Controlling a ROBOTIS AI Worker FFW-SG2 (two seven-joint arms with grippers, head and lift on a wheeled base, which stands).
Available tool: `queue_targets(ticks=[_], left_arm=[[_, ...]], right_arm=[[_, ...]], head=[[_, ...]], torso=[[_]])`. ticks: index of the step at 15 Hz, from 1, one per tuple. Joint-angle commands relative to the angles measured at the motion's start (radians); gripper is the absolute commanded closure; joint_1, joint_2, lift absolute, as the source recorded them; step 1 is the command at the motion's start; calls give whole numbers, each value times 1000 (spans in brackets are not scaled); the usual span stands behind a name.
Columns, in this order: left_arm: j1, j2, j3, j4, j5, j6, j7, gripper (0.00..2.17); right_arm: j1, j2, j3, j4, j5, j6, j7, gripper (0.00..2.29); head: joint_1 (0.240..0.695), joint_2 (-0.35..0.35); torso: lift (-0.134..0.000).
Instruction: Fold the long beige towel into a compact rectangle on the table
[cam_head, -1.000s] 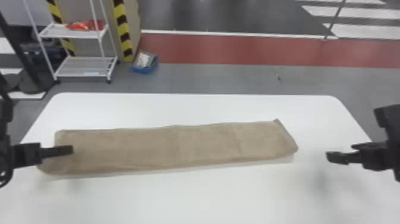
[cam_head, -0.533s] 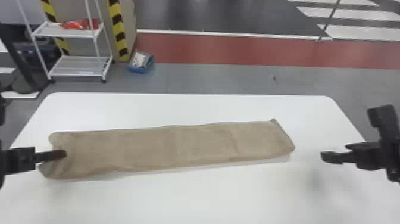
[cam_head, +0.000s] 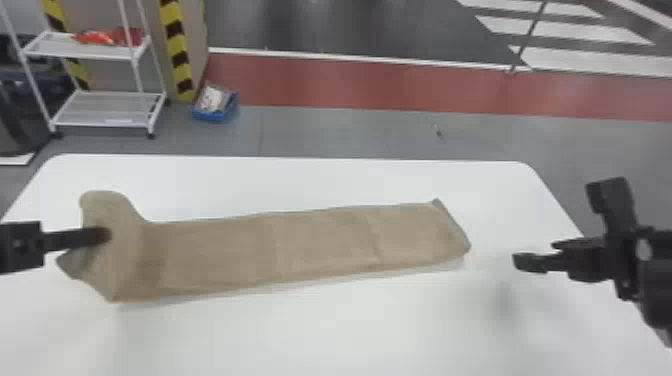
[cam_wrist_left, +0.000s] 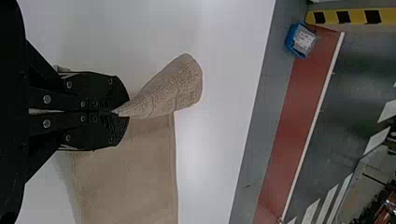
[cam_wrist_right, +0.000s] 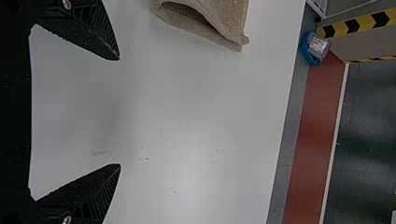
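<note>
1. Left gripper (cam_head: 102, 235), at the left end of the long, flat, beige cloth towel (cam_head: 310, 245): in the left wrist view its two flat black fingers (cam_wrist_left: 105, 93) are pressed together, with a pinch of towel between the tips.
2. The gripped end is bent up off the white, round-cornered table (cam_head: 350, 340). In the head view, a rounded flap rises on the far side of the left fingertips and a pointed corner projects on the near side.
3. Remainder of towel: a long strip running from the left fingers towards the right ones, lying on the table. It ends short of the right fingertips, with tabletop between.
4. Right gripper (cam_head: 542, 257), over the right part of the table: fingers spread wide, nothing between them, apart from the towel.
5. Towel's right end, right wrist view: ahead of the fingertips and off to one side; its layers gape slightly at the edge.
</note>
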Motion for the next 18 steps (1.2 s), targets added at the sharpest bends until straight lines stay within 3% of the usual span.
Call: queue_targets(ticks=[1, 4, 6, 7, 9, 12, 18], left_arm=[[-64, -42, -94, -38, 3, 12, 36, 1703], [-162, -118, -225, -28, -18, 12, 104, 1703], [-195, -191, -303, -28, -44, 12, 114, 1703], [-201, -209, -333, -28, -58, 12, 119, 1703], [-205, -209, -413, -25, -90, 12, 136, 1703], [-239, -209, -527, 59, -165, 12, 154, 1703], [-262, -209, -617, 153, -170, 12, 176, 1703]], right_arm=[[5, 0, 0, -4, 0, 4, 0, 60], [18, -1, -8, -13, 0, 7, 0, 63], [28, -3, -25, -16, -2, 4, 2, 63], [30, -4, -29, -16, -3, 4, 2, 63], [36, -6, -46, -16, -6, 1, 2, 63], [45, -7, -55, -16, -18, -5, 2, 63], [59, -10, -75, -14, -25, -17, 2, 63]], head=[[695, -166], [695, -228], [695, -264], [695, -312], [695, -350], [695, -350], [695, -350]], torso=[[-124], [-124], [-124], [-124], [-124], [-124], [-124]])
